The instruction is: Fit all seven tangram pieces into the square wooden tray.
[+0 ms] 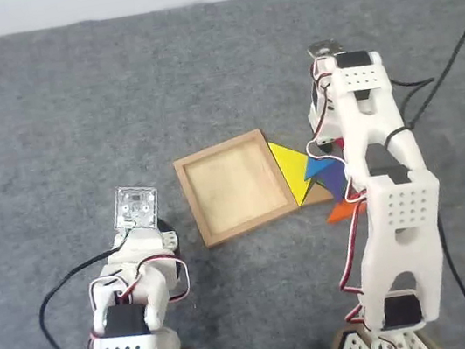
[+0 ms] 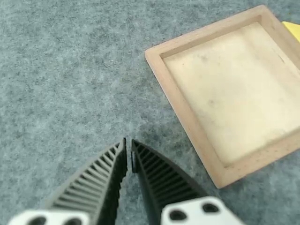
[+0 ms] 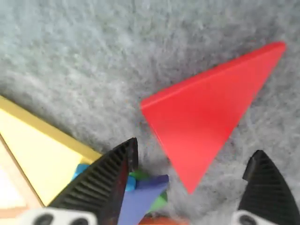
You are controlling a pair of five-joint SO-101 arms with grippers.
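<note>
The square wooden tray point(image 1: 194, 203) lies mid-table with nothing in it. Right of it sits a cluster of pieces: a yellow triangle point(image 1: 289, 165) against the tray's right rim, then blue point(image 1: 320, 169), purple point(image 1: 333, 182) and orange point(image 1: 342, 210) pieces. My right arm point(image 1: 365, 118) hangs over this cluster. Its gripper point(image 3: 194, 157) is open, straddling a corner of the red triangle point(image 3: 211, 112) without touching it. Yellow point(image 3: 42, 154), purple point(image 3: 140, 199) and green point(image 3: 157, 202) pieces lie beside one finger. My left gripper point(image 2: 128, 143) is shut and empty, left of the tray point(image 2: 180, 101).
Grey carpet covers the table. Wide free carpet lies left of and beyond the tray. Cables trail from both arms near the front edge. A yellow corner point(image 2: 293, 29) peeks past the tray's right rim.
</note>
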